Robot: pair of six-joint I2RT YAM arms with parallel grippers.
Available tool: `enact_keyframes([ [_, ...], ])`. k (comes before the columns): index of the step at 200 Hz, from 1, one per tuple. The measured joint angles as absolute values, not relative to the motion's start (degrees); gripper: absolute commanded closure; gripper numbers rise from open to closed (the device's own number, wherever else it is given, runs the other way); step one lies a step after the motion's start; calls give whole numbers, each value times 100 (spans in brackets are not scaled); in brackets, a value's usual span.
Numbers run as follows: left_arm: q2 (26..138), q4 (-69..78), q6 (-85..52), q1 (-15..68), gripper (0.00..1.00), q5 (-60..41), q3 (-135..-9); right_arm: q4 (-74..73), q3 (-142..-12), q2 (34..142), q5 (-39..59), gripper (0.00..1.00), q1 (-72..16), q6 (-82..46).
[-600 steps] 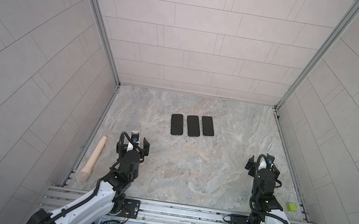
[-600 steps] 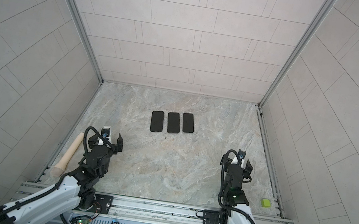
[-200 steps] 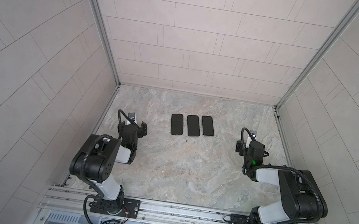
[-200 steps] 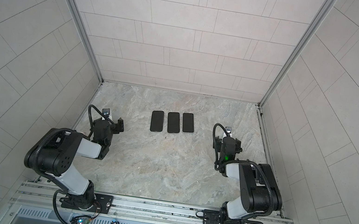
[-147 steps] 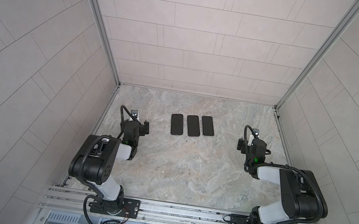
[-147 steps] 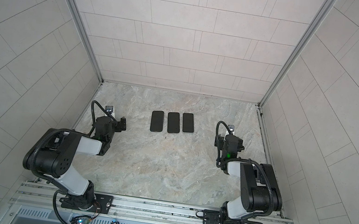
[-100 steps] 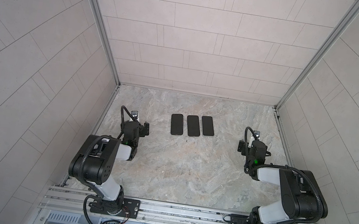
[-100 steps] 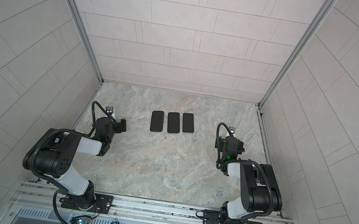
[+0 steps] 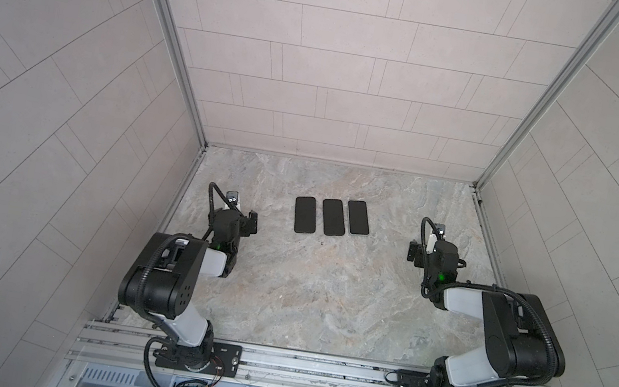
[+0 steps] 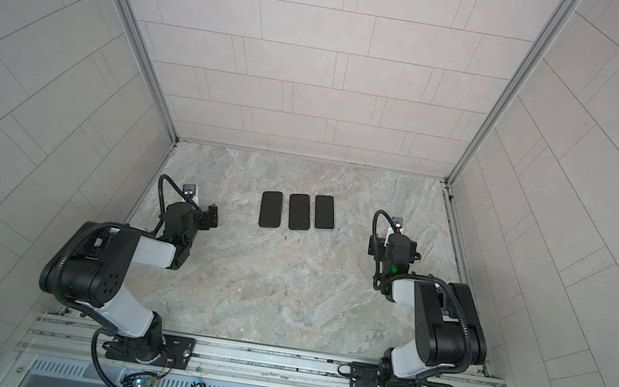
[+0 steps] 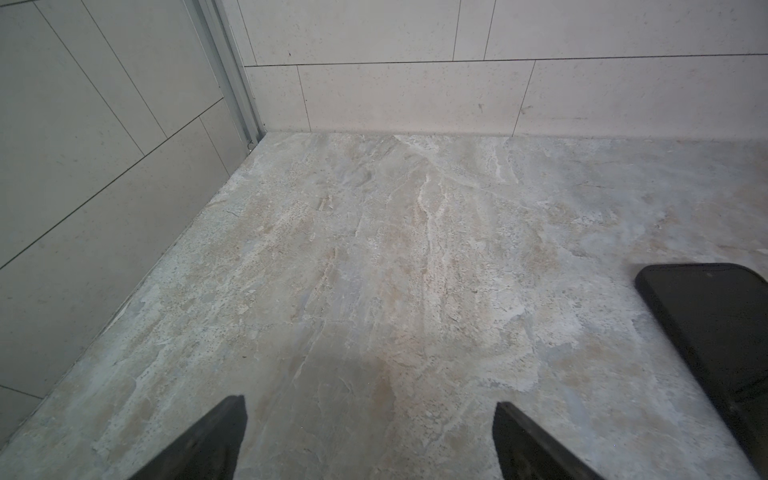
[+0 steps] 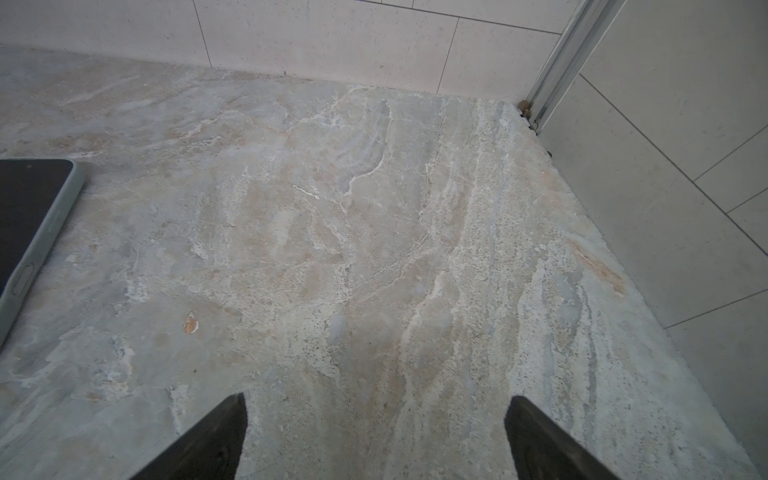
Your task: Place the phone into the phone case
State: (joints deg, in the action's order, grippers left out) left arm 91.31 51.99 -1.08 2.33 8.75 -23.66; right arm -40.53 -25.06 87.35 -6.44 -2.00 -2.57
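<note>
Three dark, flat, phone-sized slabs lie in a row on the marble tabletop (image 9: 325, 298), in its far half near the midline, seen in both top views: left slab (image 9: 305, 215), middle slab (image 9: 333, 217) and right slab (image 9: 357, 218). They sit just beside one another with their long sides roughly parallel; whether the middle and right slabs touch cannot be told. The right wrist view shows the right slab (image 12: 29, 208) as a dark face framed by a pale grey-green rim with side buttons. The left wrist view shows the left slab (image 11: 715, 332) as black with a rounded black rim. Which of the three is phone and which is case cannot be told from these views. Left gripper (image 9: 232, 219) hangs low over the tabletop to the left of the row, apart from the left slab. Its dark fingertips (image 11: 224, 432) stand wide apart with bare marble between them. Right gripper (image 9: 436, 257) sits likewise to the right of the row, apart from the right slab, its fingertips (image 12: 220, 432) spread wide and holding nothing. Tiled walls (image 9: 362, 64) enclose the tabletop on three sides.
</note>
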Motion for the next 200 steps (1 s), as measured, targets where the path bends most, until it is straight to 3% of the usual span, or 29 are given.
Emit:
enact_keyframes([
  [154,9131,5199,-108,233,0,875,-2366,-4069,-2488,8731,-563,0,-187,-244],
  [186,9131,5199,-108,233,0,875,-2366,-5170,-1444,8409,-3,0,-226,12],
  [200,9131,5199,-110,233,0,873,-2366,-5207,-1328,8444,-368,1,-163,-196],
])
